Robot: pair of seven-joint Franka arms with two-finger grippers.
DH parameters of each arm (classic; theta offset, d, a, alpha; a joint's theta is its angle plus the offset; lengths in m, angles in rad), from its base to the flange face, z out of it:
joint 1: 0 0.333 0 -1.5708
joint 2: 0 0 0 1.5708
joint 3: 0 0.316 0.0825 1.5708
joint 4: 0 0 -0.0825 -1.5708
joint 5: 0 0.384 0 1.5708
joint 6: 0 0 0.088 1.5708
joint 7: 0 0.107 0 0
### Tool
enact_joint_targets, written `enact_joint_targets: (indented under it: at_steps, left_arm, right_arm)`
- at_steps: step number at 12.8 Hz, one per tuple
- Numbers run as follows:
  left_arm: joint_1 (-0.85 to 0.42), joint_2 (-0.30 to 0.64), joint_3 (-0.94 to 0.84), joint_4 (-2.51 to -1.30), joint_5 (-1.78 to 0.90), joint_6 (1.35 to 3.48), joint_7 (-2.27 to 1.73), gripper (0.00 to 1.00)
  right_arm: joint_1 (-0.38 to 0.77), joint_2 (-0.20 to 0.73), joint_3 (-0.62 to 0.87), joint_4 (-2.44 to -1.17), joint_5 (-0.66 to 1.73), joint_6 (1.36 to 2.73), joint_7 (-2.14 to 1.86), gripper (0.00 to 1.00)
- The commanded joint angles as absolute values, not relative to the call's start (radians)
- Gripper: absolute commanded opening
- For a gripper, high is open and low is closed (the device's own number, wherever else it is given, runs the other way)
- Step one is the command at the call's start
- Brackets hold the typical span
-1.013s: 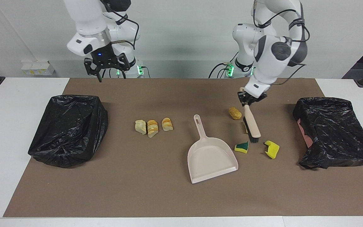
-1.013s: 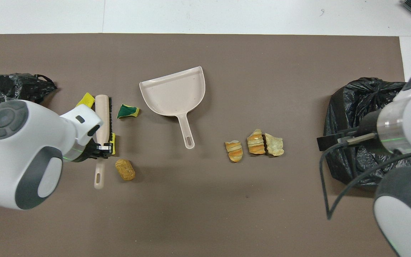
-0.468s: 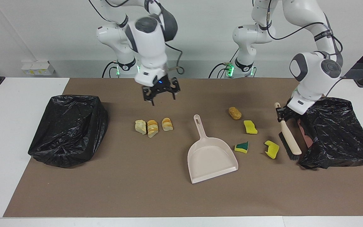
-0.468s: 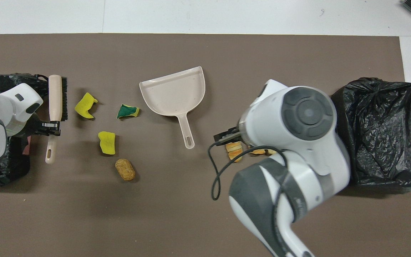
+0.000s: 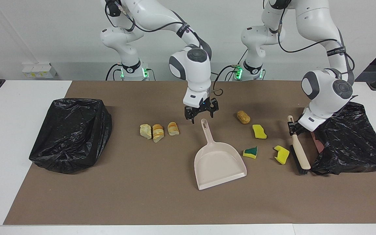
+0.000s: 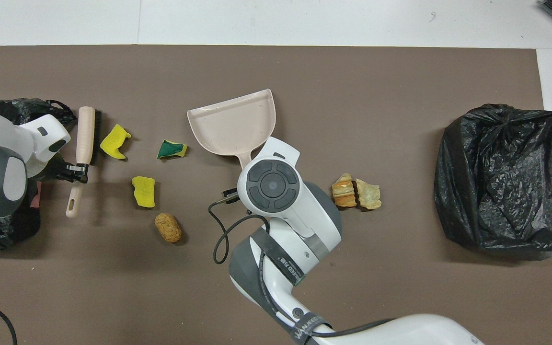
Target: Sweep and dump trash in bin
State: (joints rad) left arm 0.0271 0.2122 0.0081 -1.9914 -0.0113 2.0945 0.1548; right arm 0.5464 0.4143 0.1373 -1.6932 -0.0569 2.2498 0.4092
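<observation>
From the facing view, your right pincer (image 5: pixel 201 115) is hovering released over the dustpan (image 5: pixel 219 162) handle; lower it squarely before clenching. Your left pincer (image 5: pixel 293 128) is grasping the brush (image 5: pixel 299 150) beside the sponge scraps (image 5: pixel 281 154).

From overhead, the bread chunks (image 6: pixel 356 192) are lying close together toward the right arm's bin (image 6: pixel 503 175); keep the pan's mouth facing the scraps.

Surfaces: plastic, sponge, matt mat

Dustpan (image 5: pixel 219 163) smooth beige plastic; bin bags (image 5: pixel 72 133) glossy crinkled black film; table mat (image 5: pixel 162 202) matt brown; sponge scraps (image 5: pixel 259 131) porous; brown lump (image 5: pixel 243 117) rough, crusty; brush (image 5: pixel 299 151) handle smooth
</observation>
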Motion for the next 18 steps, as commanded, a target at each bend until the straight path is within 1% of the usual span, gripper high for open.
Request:
enact_joint_targets:
  at_steps: [1, 4, 5, 6, 7, 8, 10, 11, 12, 13, 16, 18]
  left_arm:
    - [-0.018, 0.198, 0.011, -1.979, 0.012, 2.002, 0.169, 0.00]
    - [-0.086, 0.183, 0.011, -1.980, 0.011, 1.913, 0.164, 0.00]
    - [-0.110, 0.175, 0.011, -1.982, 0.011, 1.884, 0.160, 0.00]
    - [-0.126, 0.170, 0.011, -1.983, 0.011, 1.849, 0.156, 0.00]
    - [-0.139, 0.163, 0.011, -1.990, 0.011, 1.827, 0.155, 0.00]
    - [-0.158, 0.152, 0.011, -2.005, 0.009, 1.815, 0.149, 0.00]
    - [-0.187, 0.140, 0.009, -2.023, 0.009, 1.816, 0.105, 0.00]
    - [-0.190, 0.140, 0.009, -2.023, 0.009, 1.818, 0.095, 0.00]
    - [-0.189, 0.140, 0.011, -2.022, 0.009, 1.819, 0.095, 0.00]
    - [-0.189, 0.140, 0.011, -2.022, 0.009, 1.819, 0.095, 0.00]
    - [-0.189, 0.144, 0.011, -2.010, 0.009, 1.818, 0.094, 0.00]
    - [-0.178, 0.138, 0.012, -2.005, 0.009, 1.818, 0.097, 0.00]
  right_arm:
    - [0.537, 0.479, 0.137, -1.643, -0.090, 2.279, 0.410, 1.00]
    - [0.522, 0.488, 0.137, -1.643, -0.086, 2.302, 0.338, 1.00]
    - [0.522, 0.486, 0.137, -1.643, -0.086, 2.304, 0.333, 0.96]
    - [0.520, 0.486, 0.137, -1.643, -0.084, 2.304, 0.331, 0.81]
    - [0.520, 0.488, 0.137, -1.643, -0.077, 2.315, 0.330, 0.73]
    - [0.522, 0.488, 0.137, -1.650, -0.071, 2.341, 0.330, 0.73]
    - [0.522, 0.488, 0.137, -1.655, -0.071, 2.350, 0.328, 0.72]
    - [0.522, 0.486, 0.137, -1.655, -0.071, 2.349, 0.328, 0.58]
    - [0.522, 0.486, 0.137, -1.655, -0.069, 2.347, 0.328, 0.35]
    - [0.522, 0.486, 0.137, -1.655, -0.069, 2.339, 0.330, 0.01]
    - [0.517, 0.485, 0.137, -1.652, -0.069, 2.318, 0.325, 0.00]
    - [0.500, 0.482, 0.137, -1.649, -0.066, 2.281, 0.177, 0.00]
